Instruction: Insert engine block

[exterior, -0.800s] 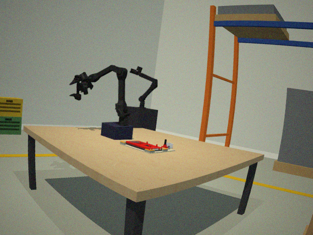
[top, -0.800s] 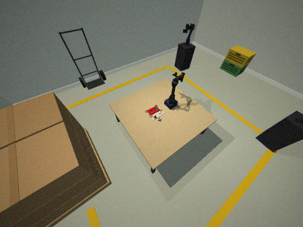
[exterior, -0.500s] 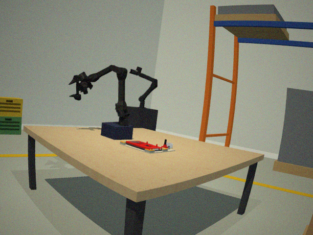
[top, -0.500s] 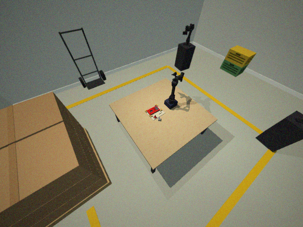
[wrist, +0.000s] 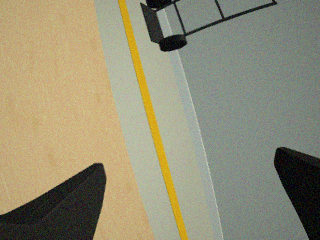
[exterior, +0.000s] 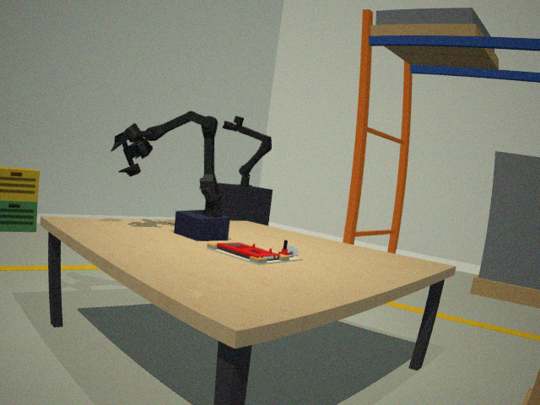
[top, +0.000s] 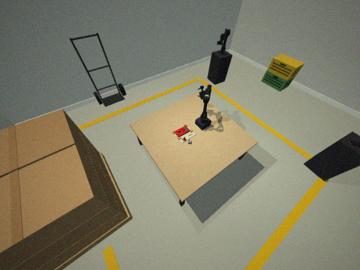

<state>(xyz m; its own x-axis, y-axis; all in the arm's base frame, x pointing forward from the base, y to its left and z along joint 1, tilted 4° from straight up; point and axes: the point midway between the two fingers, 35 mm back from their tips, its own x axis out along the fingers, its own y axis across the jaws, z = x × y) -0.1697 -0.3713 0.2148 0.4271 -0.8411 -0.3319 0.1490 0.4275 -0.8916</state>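
Note:
The red car body (top: pixel 178 134) (exterior: pixel 237 247) lies flat on a pale board between yellow corner pieces, in front of the arm's base. Dark and grey areas show in its top; whether the engine block sits in the opening, and the rib, are too small to make out. A small grey piece (top: pixel 189 142) (exterior: pixel 294 250) stands at the board's edge; I cannot tell what it is. My gripper (top: pixel 199 91) (exterior: pixel 118 159) (wrist: pixel 194 166) is open and empty, raised high and well away from the car body, which is out of the wrist view.
A small red piece (top: pixel 184 138) with a black upright pin (exterior: pixel 285 245) is near the grey piece. The arm's dark base (top: pixel 202 123) (exterior: pixel 201 226) stands on the wooden table (top: pixel 185 174) (exterior: pixel 174 278). A hand truck (top: pixel 113 99) (wrist: pixel 172 43) stands by the wall, beyond the table.

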